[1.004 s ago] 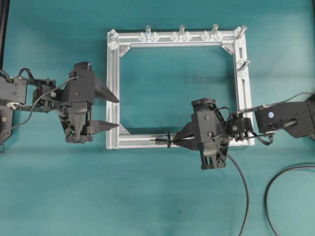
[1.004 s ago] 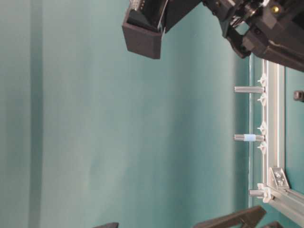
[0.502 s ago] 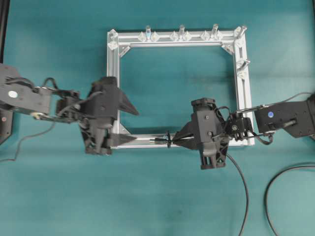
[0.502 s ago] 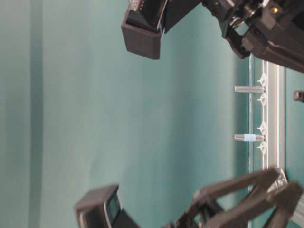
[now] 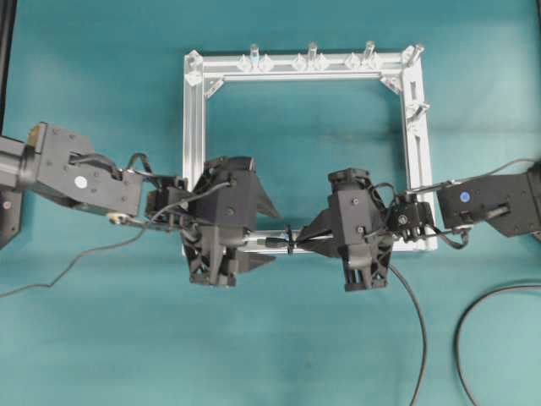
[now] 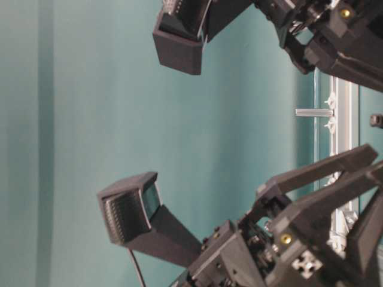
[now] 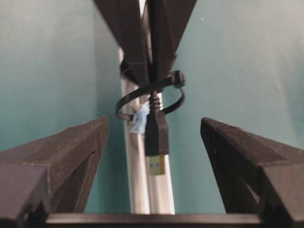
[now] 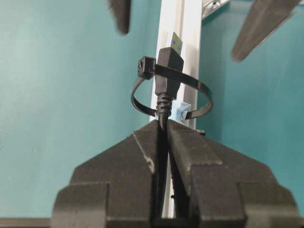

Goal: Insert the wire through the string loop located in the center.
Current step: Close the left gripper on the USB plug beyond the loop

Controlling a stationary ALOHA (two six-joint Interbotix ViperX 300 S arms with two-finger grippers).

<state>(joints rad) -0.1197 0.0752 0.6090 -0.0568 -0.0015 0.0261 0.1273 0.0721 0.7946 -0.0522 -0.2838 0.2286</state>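
Note:
The wire's black plug [image 5: 272, 241] pokes leftward through the string loop [image 5: 289, 239] on the bottom bar of the aluminium frame [image 5: 194, 127]. My right gripper [image 5: 311, 240] is shut on the wire just behind the loop. In the right wrist view the wire [image 8: 168, 64] runs from the right gripper [image 8: 163, 126] up through the loop [image 8: 199, 88]. My left gripper [image 5: 269, 237] is open, one finger on each side of the plug, touching nothing. In the left wrist view the plug [image 7: 156, 137] with its brassy tip sits between the fingers of the left gripper [image 7: 153, 124], in front of the loop [image 7: 178, 102].
Upright silver pegs [image 5: 311, 55] line the frame's top bar and right bar. The wire trails off [image 5: 418, 321] toward the bottom edge. A thicker black cable [image 5: 473, 313] curves at the lower right. Both arms crowd the table-level view beside the frame [image 6: 344, 119].
My left arm has swung right from the frame's left bar to the bottom bar, bringing its open jaws around the plug tip. The right gripper and wire have not moved.

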